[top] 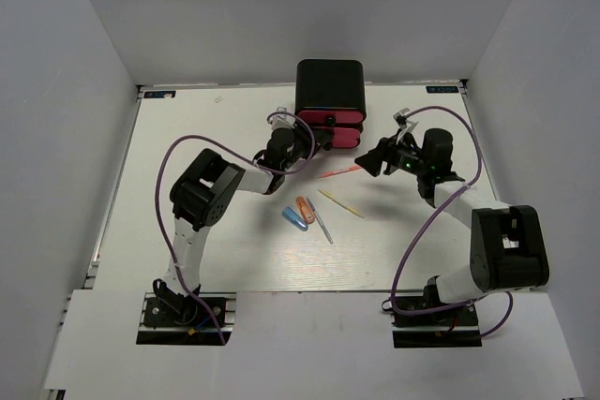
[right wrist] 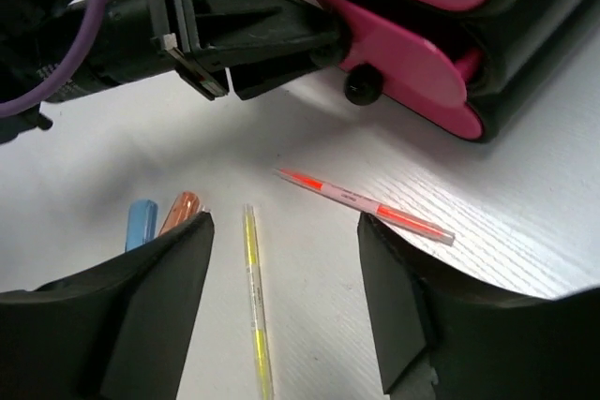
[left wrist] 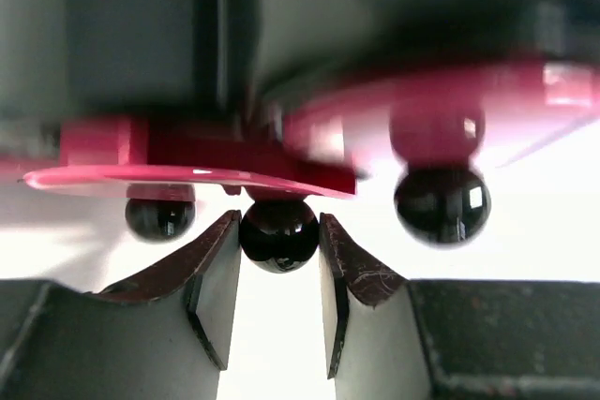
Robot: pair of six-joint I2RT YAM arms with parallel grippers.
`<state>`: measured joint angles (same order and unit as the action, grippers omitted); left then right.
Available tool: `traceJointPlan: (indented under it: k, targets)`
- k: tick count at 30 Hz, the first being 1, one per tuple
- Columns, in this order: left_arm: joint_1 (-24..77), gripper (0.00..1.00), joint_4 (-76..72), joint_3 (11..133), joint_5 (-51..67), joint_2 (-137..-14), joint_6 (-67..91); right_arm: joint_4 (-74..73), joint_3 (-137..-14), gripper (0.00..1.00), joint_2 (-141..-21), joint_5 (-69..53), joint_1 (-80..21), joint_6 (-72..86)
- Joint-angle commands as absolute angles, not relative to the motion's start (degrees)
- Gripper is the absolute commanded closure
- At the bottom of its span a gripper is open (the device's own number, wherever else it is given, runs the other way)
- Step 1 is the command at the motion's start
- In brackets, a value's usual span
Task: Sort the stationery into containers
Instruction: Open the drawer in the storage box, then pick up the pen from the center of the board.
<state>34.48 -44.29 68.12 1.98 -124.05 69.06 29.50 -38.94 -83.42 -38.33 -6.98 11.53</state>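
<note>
The black cabinet (top: 330, 86) stands at the back with pink drawers (top: 345, 130) facing me. My left gripper (top: 317, 140) is at the drawer fronts. In the left wrist view it (left wrist: 278, 231) is shut on a black drawer knob (left wrist: 278, 241), with two other knobs (left wrist: 441, 205) beside it. My right gripper (top: 371, 162) is open and empty; in the right wrist view it (right wrist: 286, 231) hovers over the pink-orange pen (right wrist: 366, 203) and yellow pen (right wrist: 255, 297). The blue capsule (top: 294, 219), orange capsule (top: 305, 209) and grey pen (top: 322, 225) lie mid-table.
The white table (top: 206, 138) is boxed in by grey walls at the back and both sides. Purple cables loop over both arms. The left arm (right wrist: 187, 16) reaches across in front of the drawers in the right wrist view.
</note>
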Motion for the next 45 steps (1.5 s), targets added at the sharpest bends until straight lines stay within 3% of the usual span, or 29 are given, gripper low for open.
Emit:
traceJointPlan:
  k: [1,4,8,11,12,16,21,35,39,40,43,45]
  targets:
    - [35.24,0.72,-45.26,63.12,4.21,-119.8,68.99,30.33,-40.6,0.3,-81.38,-46.57,-6.77,0.4]
    - [35.77,0.72,-45.79,58.55,5.71,-116.38,68.99,25.16,-42.09,0.3,-81.73,-53.08,-6.94,-9.78]
    - [35.77,0.66,-46.31,54.15,5.71,-114.35,68.99,16.12,-43.41,0.44,-82.53,-57.74,-7.21,-21.86]
    - [35.77,0.45,-46.32,54.14,6.23,-114.35,68.99,6.98,-44.64,0.53,-83.76,-58.19,-8.35,-33.28]
    - [35.77,0.33,-45.8,54.14,6.24,-113.82,68.99,2.59,-45.0,0.53,-83.67,-57.57,-8.87,-38.62]
    - [35.77,0.19,-43.69,54.14,6.24,-112.51,68.99,-10.09,-45.26,0.48,-85.51,-54.68,-11.42,-54.02]
    - [35.77,0.15,-41.76,50.55,6.24,-108.12,67.94,-12.05,-41.85,0.44,-85.08,-48.1,-14.15,-56.25]
    - [35.77,0.13,-14.61,45.97,-4.12,-85.09,53.89,-5.28,-42.01,0.43,-91.67,-31.04,-22.76,-51.59]
    - [35.77,0.1,-4.86,46.66,-6.59,-78.85,46.78,-5.45,-42.28,0.61,-93.25,-29.8,-23.64,-51.59]
    - [35.77,0.09,-2.48,47.45,-7.2,-77.79,44.84,-5.71,-42.19,0.75,-93.34,-29.62,-23.82,-51.85]
    - [35.77,0.06,6.05,49.48,-8.52,-74.28,41.67,-5.89,-41.92,0.95,-92.03,-29.44,-23.56,-51.68]
    - [35.77,0.0,11.22,50.19,-8.53,-72.96,41.66,-5.8,-41.92,1.0,-90.62,-29.79,-23.29,-51.33]
